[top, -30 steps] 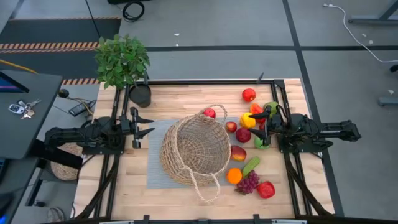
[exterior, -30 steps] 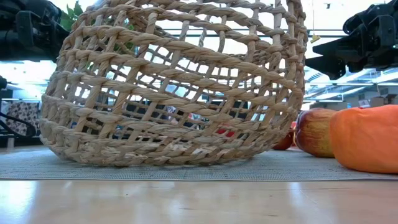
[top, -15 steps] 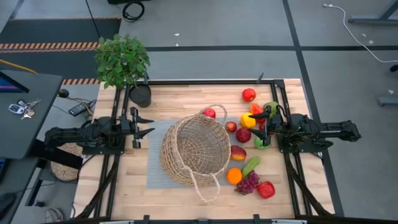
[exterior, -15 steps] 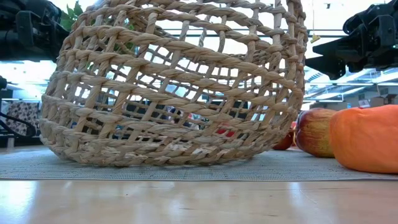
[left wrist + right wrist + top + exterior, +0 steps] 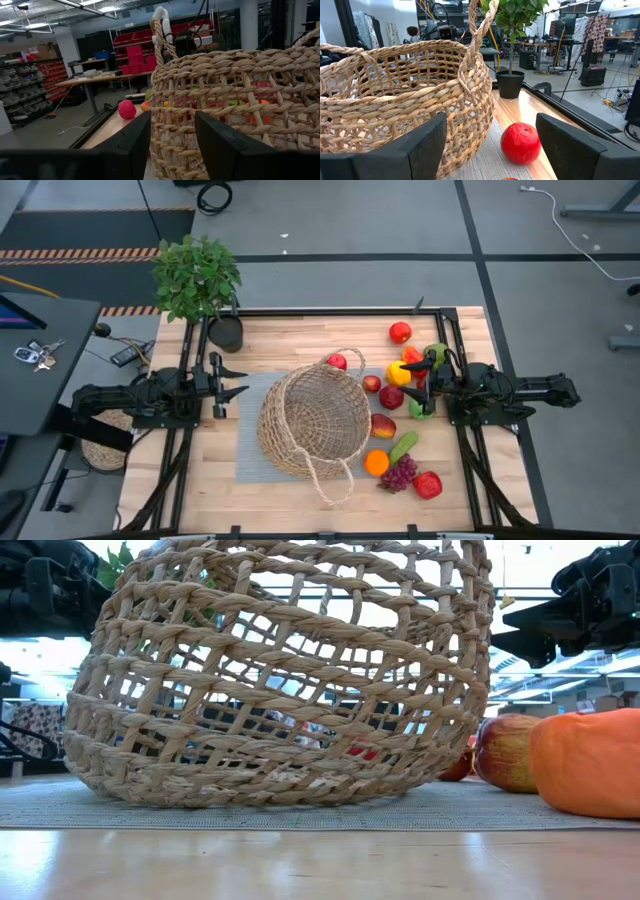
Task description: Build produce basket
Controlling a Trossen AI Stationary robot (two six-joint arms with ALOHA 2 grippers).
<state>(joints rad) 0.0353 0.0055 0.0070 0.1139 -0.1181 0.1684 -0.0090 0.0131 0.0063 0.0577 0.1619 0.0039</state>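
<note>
Basket [image 5: 312, 420] sits mid-table on a grey mat [image 5: 250, 440], tipped so its mouth faces up and slightly right in the high view; nothing visible inside yet. Produce is clustered right of it: red apple [image 5: 337, 362] touching the far rim, another red fruit [image 5: 400, 332] far right, yellow pepper [image 5: 398, 373], dark red apple [image 5: 391, 397], apple [image 5: 382, 425] against the basket's right side, cucumber [image 5: 403, 446], orange [image 5: 376, 463], grapes [image 5: 399, 475], red pepper [image 5: 428, 484] nearest. Right end effector [image 5: 420, 388] hovers over the produce cluster, fingers spread, nothing held; a green fruit [image 5: 421, 410] shows just below it. Left end effector [image 5: 222, 383] waits left of the basket, fingers apart, empty. Potted plant [image 5: 197, 277] at the far left corner.

Low view: basket wall [image 5: 280, 680] fills the frame, the apple [image 5: 505, 752] and orange [image 5: 585, 760] at right on the mat; right arm dark overhead at right.

Left wrist view: open fingers [image 5: 132, 142] face the basket's side [image 5: 240, 100], a pink-red fruit [image 5: 126, 108] beyond.

Right wrist view: released fingers [image 5: 422, 142] frame the basket and a red apple [image 5: 520, 143]; plant pot [image 5: 510, 84] farther off.

Judgement: the step is a first pick by the right arm. Best to centre over one fruit standing clear of its neighbours, descend straight, close gently, lift above the rim before crossing, release low inside so the tipped basket doesn't roll.
</note>
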